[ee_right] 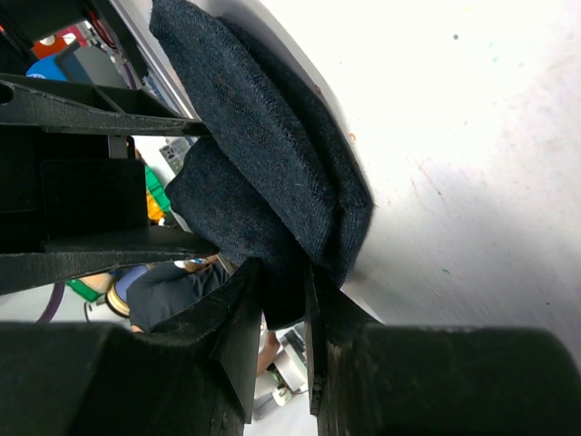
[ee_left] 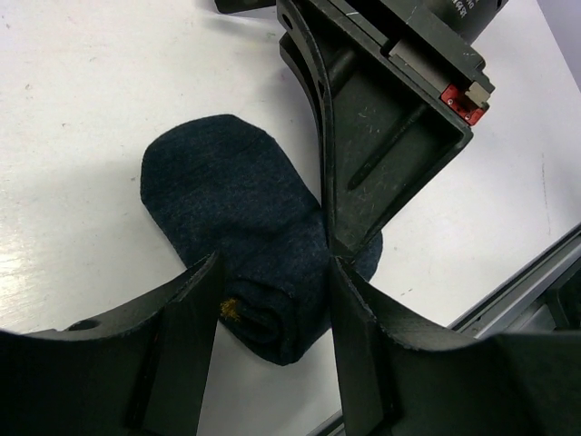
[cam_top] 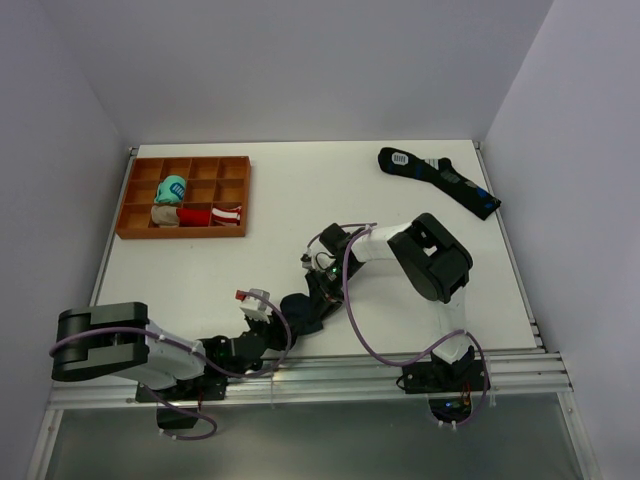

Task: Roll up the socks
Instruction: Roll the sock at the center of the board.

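Note:
The socks (cam_top: 303,310), a short dark navy pair, lie on the white table near its front edge between my two grippers. In the left wrist view the socks (ee_left: 227,200) are flat at the far end and rolled at the near end, with a small yellow patch showing on the roll. My left gripper (ee_left: 272,336) has its fingers against both sides of the roll. It also shows in the top view (cam_top: 275,320). My right gripper (ee_right: 286,309) is shut on the socks' (ee_right: 263,118) far edge. It also shows from above (cam_top: 322,290) and in the left wrist view (ee_left: 340,238).
A brown compartment tray (cam_top: 243,195) at the back left holds a teal bundle (cam_top: 172,189), a beige bundle (cam_top: 166,214) and a red-white bundle (cam_top: 222,214). A longer dark sock (cam_top: 440,180) lies at the back right. The table's metal front rail (cam_top: 350,375) is just in front of the socks.

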`<state>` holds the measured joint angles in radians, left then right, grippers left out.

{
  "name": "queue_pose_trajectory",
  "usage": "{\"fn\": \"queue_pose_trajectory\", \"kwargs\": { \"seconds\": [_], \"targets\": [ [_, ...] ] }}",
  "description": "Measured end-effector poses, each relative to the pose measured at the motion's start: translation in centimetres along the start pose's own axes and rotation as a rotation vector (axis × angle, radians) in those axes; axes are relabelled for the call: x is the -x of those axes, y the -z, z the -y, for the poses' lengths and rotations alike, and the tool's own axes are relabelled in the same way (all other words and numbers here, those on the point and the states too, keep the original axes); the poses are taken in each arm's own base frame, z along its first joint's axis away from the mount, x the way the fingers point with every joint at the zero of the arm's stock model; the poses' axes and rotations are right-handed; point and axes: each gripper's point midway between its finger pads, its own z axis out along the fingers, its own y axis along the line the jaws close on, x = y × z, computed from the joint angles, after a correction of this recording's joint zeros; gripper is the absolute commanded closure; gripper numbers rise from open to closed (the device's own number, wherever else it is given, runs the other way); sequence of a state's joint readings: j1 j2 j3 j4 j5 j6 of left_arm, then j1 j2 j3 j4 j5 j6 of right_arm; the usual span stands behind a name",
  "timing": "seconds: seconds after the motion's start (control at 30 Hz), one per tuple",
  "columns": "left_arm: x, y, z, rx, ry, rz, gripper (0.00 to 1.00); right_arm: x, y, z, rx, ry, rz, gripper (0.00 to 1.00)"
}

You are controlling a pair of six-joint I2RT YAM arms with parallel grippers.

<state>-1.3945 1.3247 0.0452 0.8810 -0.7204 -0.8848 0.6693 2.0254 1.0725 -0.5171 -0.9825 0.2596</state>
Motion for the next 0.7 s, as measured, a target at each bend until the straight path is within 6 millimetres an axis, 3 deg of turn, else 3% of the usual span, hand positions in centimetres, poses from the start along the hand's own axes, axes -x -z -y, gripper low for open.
{"fn": "queue_pose_trajectory", "kwargs": {
  "seconds": [0.47,0.7],
  "targets": [
    [0.06,-0.05,0.26,-0.008,0.033,-0.004,0.59,0.0,-0.01,0.0,0.001,0.0,0.0,0.89],
    [-0.18,-0.11,0.4,-0.012,0.059,-0.013,0.73,0.07,-0.01,-0.04,0.003,0.002,0.002,0.86]
  ]
}}
